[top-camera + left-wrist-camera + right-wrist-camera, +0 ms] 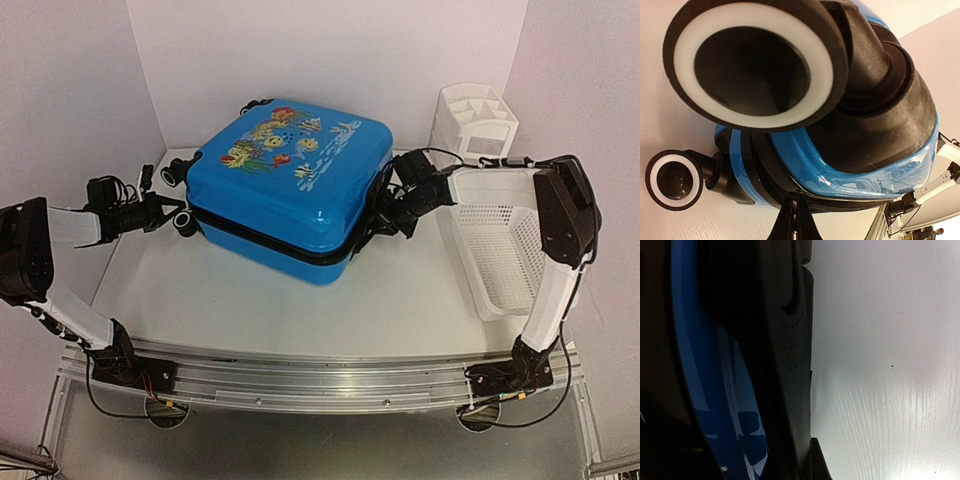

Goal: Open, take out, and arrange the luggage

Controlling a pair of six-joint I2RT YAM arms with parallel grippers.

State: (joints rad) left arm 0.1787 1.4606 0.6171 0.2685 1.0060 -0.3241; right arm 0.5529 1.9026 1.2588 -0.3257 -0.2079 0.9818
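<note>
1. The luggage (290, 190) lies flat and closed, lid up, at the back centre of the table (300, 300). Bare tabletop runs along its near side. A white basket (505, 250) and an organizer (475, 120) occupy the right edge.
2. Shell: bright blue, with a fish print on the lid, a black zipper band (270, 245) and black-and-white wheels (752, 65) facing left.
3. Left gripper (170, 211): reaches in level from the left, jaws closed, just beside the wheels.
4. Right gripper (383, 215): jaws closed against the luggage's right side at the zipper band; whether anything is pinched cannot be told

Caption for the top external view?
Closed blue suitcase on table, left claw by its wheels, right claw at opposite side.
</note>
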